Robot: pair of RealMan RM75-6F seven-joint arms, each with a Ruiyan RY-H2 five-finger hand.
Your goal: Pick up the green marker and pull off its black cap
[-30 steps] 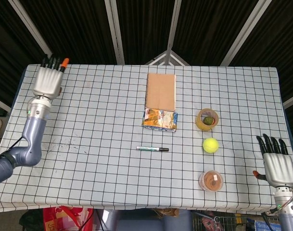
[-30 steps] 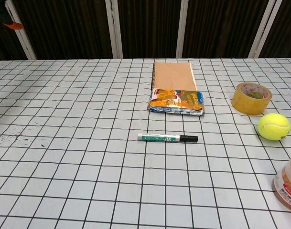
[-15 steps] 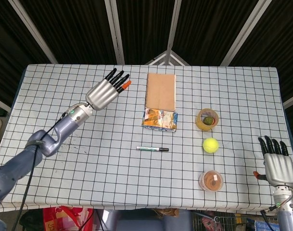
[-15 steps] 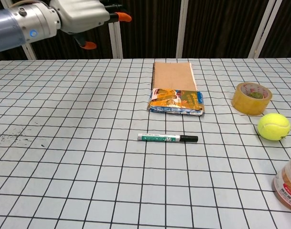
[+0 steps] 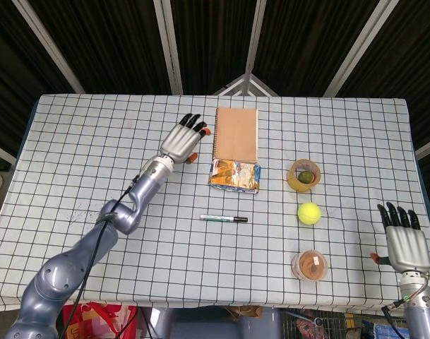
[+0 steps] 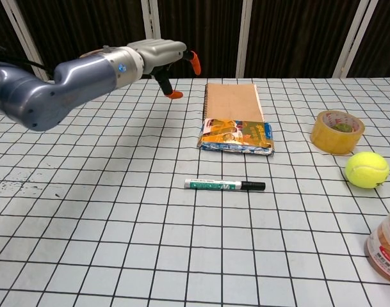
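The green marker [image 5: 219, 218] [image 6: 215, 185] lies flat near the table's middle, its black cap [image 5: 239, 219] [image 6: 253, 186] pointing toward the right. My left hand [image 5: 184, 138] [image 6: 161, 54] hovers above the table beyond and left of the marker, next to the notebook's left edge; its fingers are apart and it holds nothing. My right hand [image 5: 404, 241] hangs at the table's right front corner, fingers spread and empty, far from the marker. The chest view does not show the right hand.
A brown spiral notebook [image 5: 236, 133] [image 6: 232, 102] with a colourful packet [image 5: 234, 174] [image 6: 237, 136] at its near end lies behind the marker. A tape roll [image 5: 303, 174] [image 6: 337, 132], a tennis ball [image 5: 309, 212] [image 6: 367, 169] and a small lidded jar [image 5: 309, 265] [image 6: 385, 250] stand to the right.
My left arm swung from the table's far left corner rightward across to the notebook's left side. The right hand barely shifted. The marker has not moved.
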